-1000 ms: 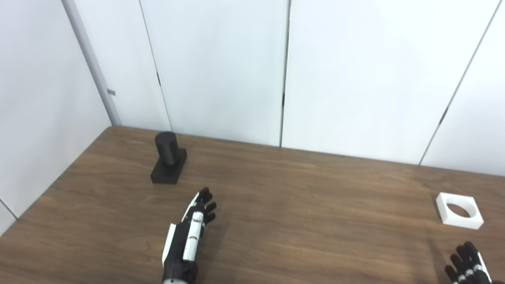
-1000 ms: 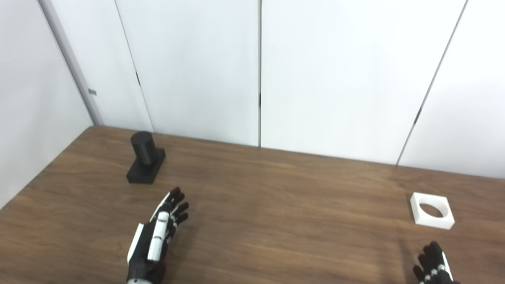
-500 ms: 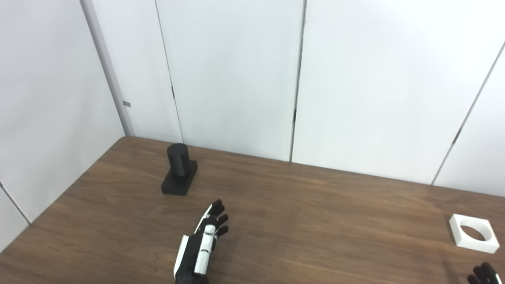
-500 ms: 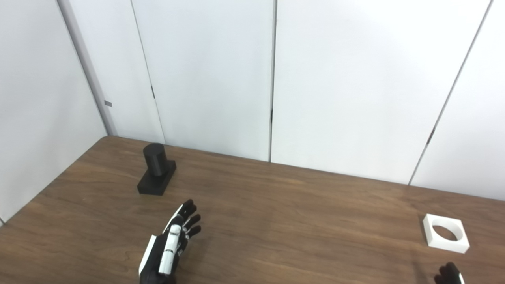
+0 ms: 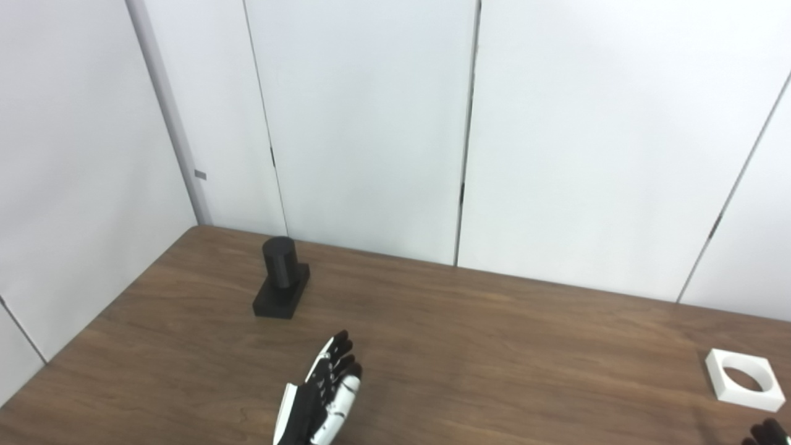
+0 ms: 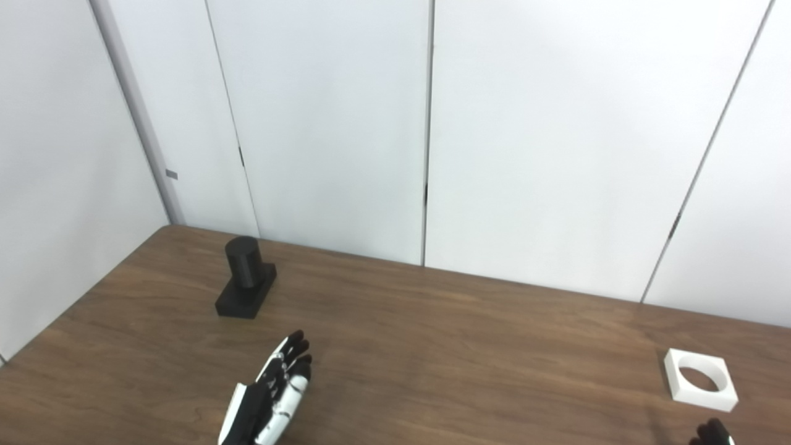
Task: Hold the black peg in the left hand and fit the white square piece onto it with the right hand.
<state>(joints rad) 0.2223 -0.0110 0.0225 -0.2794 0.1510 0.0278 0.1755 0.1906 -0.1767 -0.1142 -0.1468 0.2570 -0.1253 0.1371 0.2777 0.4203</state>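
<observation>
The black peg, a round post on a square base, stands upright at the far left of the wooden table. My left hand is open with its fingers stretched forward, nearer me and to the right of the peg, not touching it. The white square piece with a round hole lies flat at the right edge. Only the dark fingertips of my right hand show at the bottom right corner, just in front of the white piece and apart from it.
White wall panels close off the table's back and left sides. Bare wood lies between the peg and the white piece.
The camera has tilted up, so the whole scene sits lower in the picture. My left hand has rolled, turning its palm side more into view. The right hand has slipped almost out of view.
</observation>
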